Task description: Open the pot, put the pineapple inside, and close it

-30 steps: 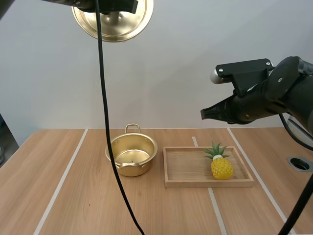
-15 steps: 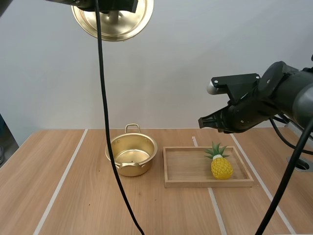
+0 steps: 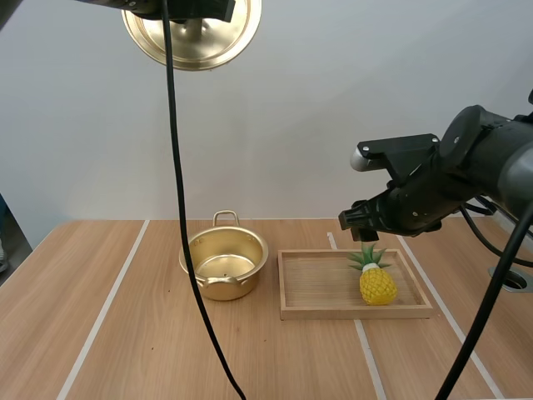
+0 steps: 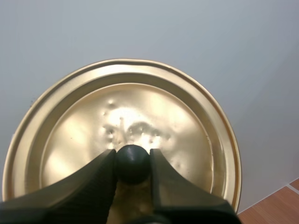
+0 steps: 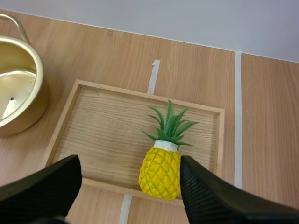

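The pineapple (image 3: pixel 377 283) lies at the right end of the tray (image 3: pixel 287 287), lower right of the frame. The open pot (image 3: pixel 223 265) stands on the counter (image 3: pixel 125 333) just left of the tray. An off-centre pinch could squirt the rounded pineapple sideways or tip it against the tray rim. The right tool (image 3: pixel 356 227) hangs just above it, spread wide and touching nothing. At upper left, the left tool (image 4: pixel 133 161) grips the knob (image 4: pixel 132 163) of the lid (image 3: pixel 196 37).

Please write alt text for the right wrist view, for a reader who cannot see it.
The open right gripper hangs above a pineapple in a wooden tray on a table. A lidless gold pot stands beside the tray.
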